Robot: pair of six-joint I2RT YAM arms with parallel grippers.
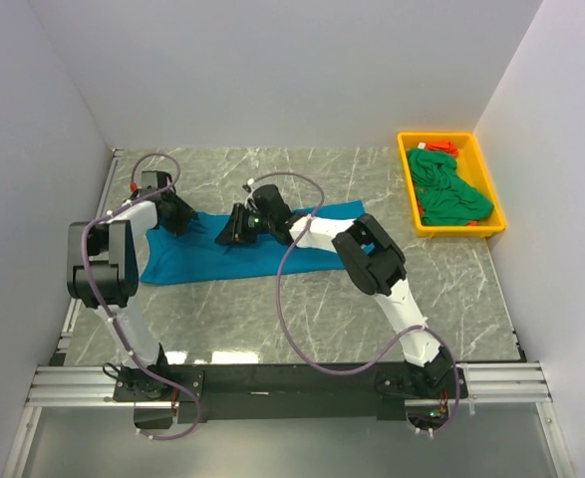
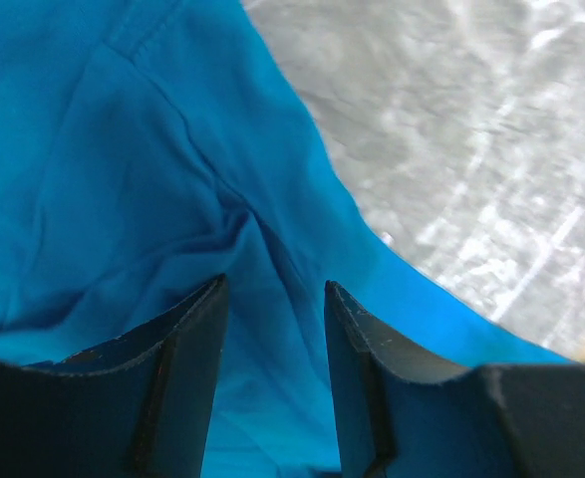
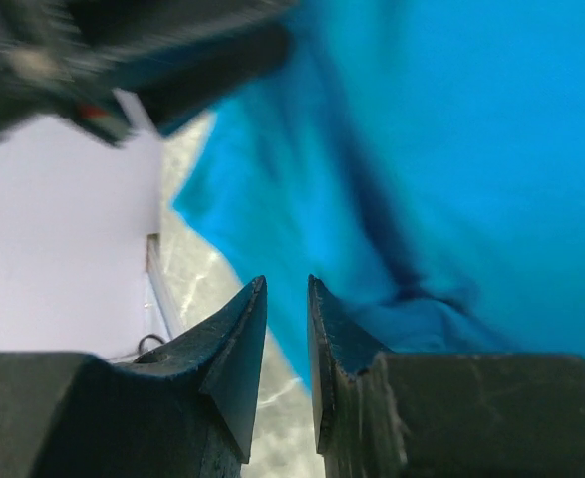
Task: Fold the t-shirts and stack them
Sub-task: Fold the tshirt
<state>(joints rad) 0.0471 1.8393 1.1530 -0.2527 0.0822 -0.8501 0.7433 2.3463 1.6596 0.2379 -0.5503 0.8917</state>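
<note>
The teal-blue t-shirt (image 1: 212, 261) lies spread flat on the marble table, left of the middle. My left gripper (image 1: 180, 219) hangs low over its far left part. In the left wrist view its jaws (image 2: 276, 282) stand apart, over creased blue cloth (image 2: 123, 179) near the shirt's edge. My right gripper (image 1: 230, 234) is over the shirt's middle. Its jaws (image 3: 287, 281) are a narrow gap apart with nothing between them, above the shirt's edge (image 3: 451, 179). The bright green shirt (image 1: 449, 194) and the red-orange piece (image 1: 446, 149) lie in the bin.
The yellow bin (image 1: 406, 184) stands at the back right against the wall. White walls close in the table on the left, back and right. Purple cables (image 1: 284, 289) loop from both arms over the table. The blurred left arm (image 3: 123, 60) shows in the right wrist view.
</note>
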